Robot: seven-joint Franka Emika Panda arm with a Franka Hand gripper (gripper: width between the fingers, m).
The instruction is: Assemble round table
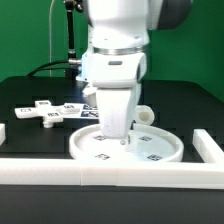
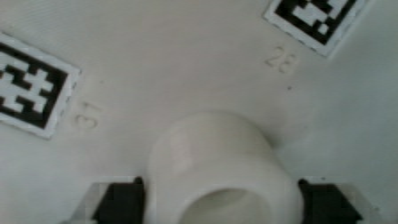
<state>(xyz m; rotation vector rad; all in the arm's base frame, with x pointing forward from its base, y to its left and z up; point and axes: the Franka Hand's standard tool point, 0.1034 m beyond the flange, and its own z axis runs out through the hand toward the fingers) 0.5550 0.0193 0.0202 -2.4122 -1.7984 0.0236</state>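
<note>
A large round disc lay flat on the surface, just behind the front rail. The gripper hung directly above the disc's middle, with a short post between its jaws, pressed close on both sides. A cross-shaped foot lay on the surface to the exterior view's left of the disc, slightly behind it and apart.
</note>
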